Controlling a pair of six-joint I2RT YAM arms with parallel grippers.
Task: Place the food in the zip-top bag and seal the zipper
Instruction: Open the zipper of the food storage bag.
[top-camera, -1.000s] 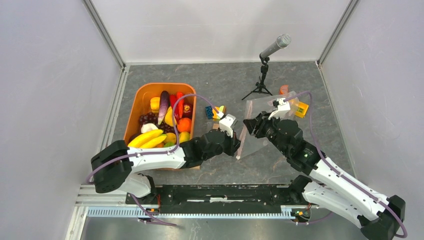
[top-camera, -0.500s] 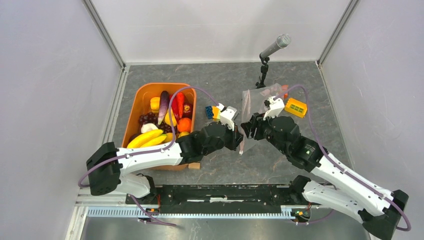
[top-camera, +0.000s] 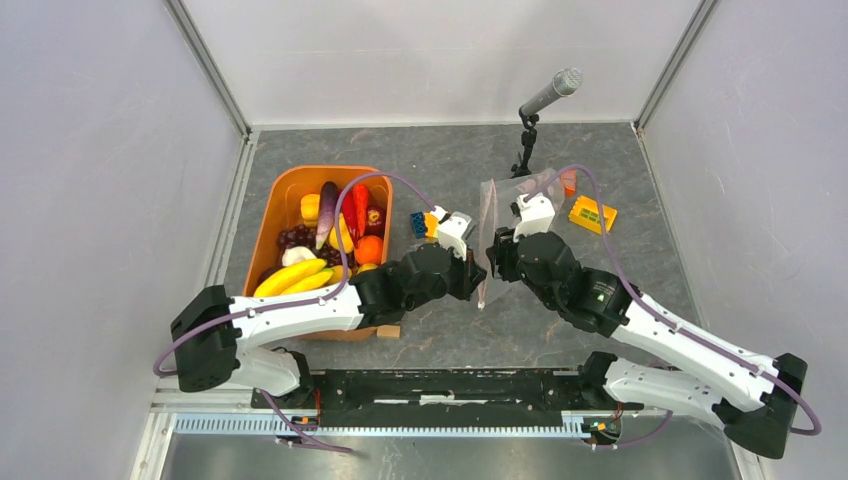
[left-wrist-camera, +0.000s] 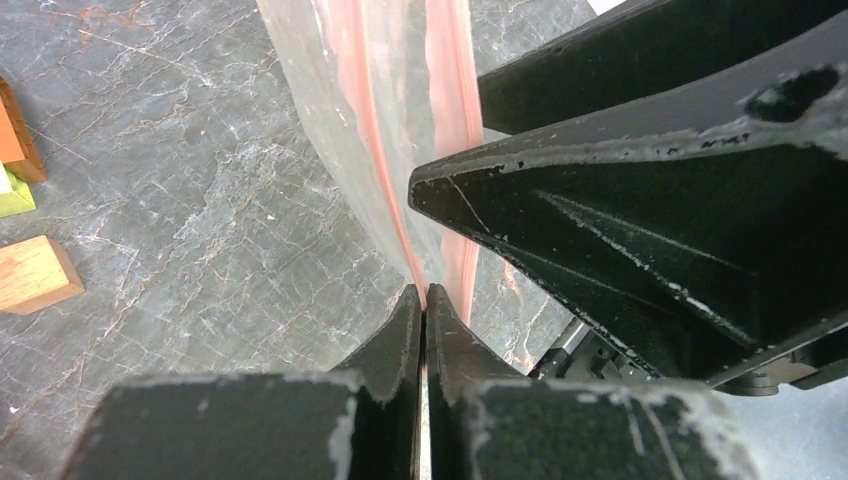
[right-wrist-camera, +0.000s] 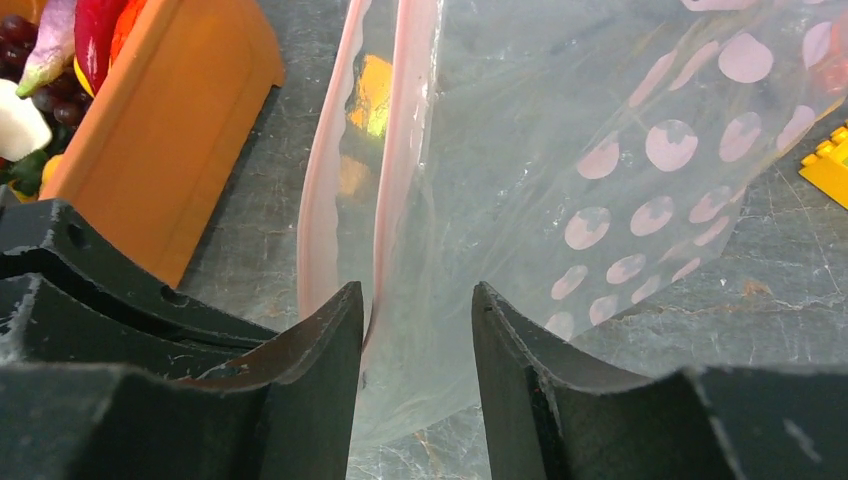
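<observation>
— Where is the zip-top bag (top-camera: 498, 212)?
— It's lifted off the grey table (top-camera: 430, 160) and hangs on edge between the two arms, right of the orange tub (top-camera: 283, 192). Its pink zipper (left-wrist-camera: 447, 110) runs along the edge facing the tub.
— What holds it?
— The left gripper (left-wrist-camera: 424, 300). Its fingers are clenched tight on the zipper, and the two pink bands part beyond the pinch.
— And the right gripper (right-wrist-camera: 415, 305)?
— Its jaws stand apart, straddling the bag's clear wall just beside the pink strip. I cannot tell whether either finger touches the plastic.
— The food (top-camera: 330, 245)?
— Piled in the tub: bananas (top-camera: 292, 278), an aubergine (top-camera: 327, 212), an orange (top-camera: 369, 248), red pieces and dark grapes.
— Anything else?
— A yellow building block (top-camera: 592, 213) lies right of the bag. A microphone on a tripod (top-camera: 548, 95) stands behind it, and a wooden block (left-wrist-camera: 35, 272) lies on the table.
</observation>
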